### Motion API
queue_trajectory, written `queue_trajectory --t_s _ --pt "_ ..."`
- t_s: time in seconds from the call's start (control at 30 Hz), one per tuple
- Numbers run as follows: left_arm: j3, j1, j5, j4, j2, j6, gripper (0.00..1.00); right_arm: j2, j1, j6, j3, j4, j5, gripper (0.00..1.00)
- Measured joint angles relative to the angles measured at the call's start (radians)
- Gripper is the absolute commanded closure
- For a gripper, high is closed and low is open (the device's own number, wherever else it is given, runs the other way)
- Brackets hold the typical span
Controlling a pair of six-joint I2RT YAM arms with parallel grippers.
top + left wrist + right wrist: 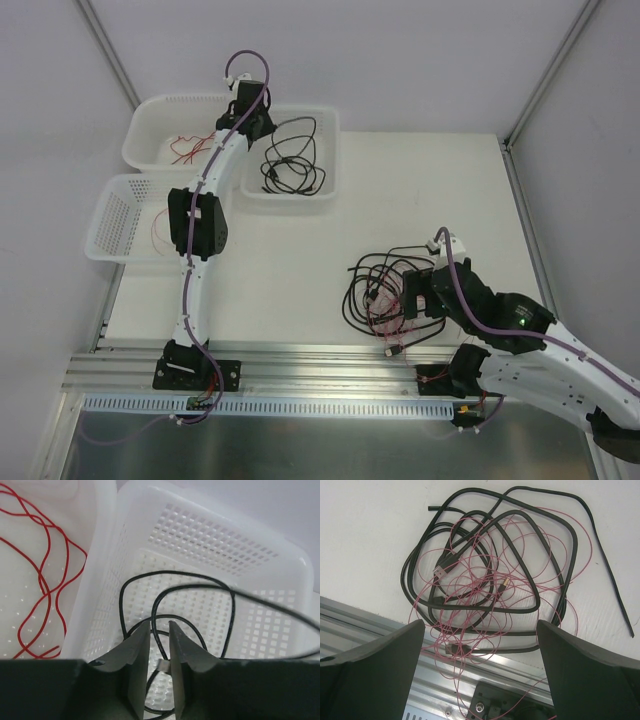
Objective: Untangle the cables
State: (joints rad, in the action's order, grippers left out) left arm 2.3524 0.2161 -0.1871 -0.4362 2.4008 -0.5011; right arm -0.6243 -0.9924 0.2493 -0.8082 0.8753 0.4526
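Note:
A tangle of black cables [372, 270] and thin red wires [385, 318] lies on the table at the front right, also in the right wrist view [485, 609]. My right gripper [408, 295] hovers well above it, jaws wide open and empty [480, 655]. One separate black cable [290, 160] lies coiled in a white basket [290, 200] at the back. My left gripper [252, 118] hangs over that basket's left rim. In the left wrist view its jaws [160, 647] stand narrowly apart, with the cable [122, 595] and its small metal plug [162, 665] in the gap.
A second white basket [150, 110], holding a loose red wire [44, 587], stands left of the first. A third basket [110, 215] sits in front of it at the table's left edge. An aluminium rail [300, 365] runs along the near edge, under part of the tangle.

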Motion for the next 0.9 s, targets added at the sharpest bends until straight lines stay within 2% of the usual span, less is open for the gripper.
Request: queue_trajectory --t_s 0.07,0.2,0.3,0.43,0.7,0.9 --pt "0.000 0.000 -0.005 0.031 0.000 0.016 0.68 0.003 0.000 0.003 0.000 0.005 0.000 0.01" --pt "-0.006 0.000 -0.006 0.080 0.000 0.043 0.57 0.003 0.000 0.006 0.000 0.005 -0.001 0.00" --pt "-0.018 0.000 -0.004 0.109 -0.002 0.056 0.41 0.003 0.000 0.008 -0.001 0.006 -0.001 0.00" --pt "-0.119 0.001 0.030 0.126 -0.058 0.060 0.31 0.003 0.000 0.009 -0.005 0.013 -0.002 0.01" --pt "-0.575 0.068 0.048 0.123 -0.449 0.085 0.02 -0.004 0.000 0.009 -0.011 0.012 -0.021 0.00" --pt "-0.867 0.234 0.033 0.135 -0.832 0.104 0.01 -0.055 0.000 0.017 -0.011 0.019 -0.032 0.01"
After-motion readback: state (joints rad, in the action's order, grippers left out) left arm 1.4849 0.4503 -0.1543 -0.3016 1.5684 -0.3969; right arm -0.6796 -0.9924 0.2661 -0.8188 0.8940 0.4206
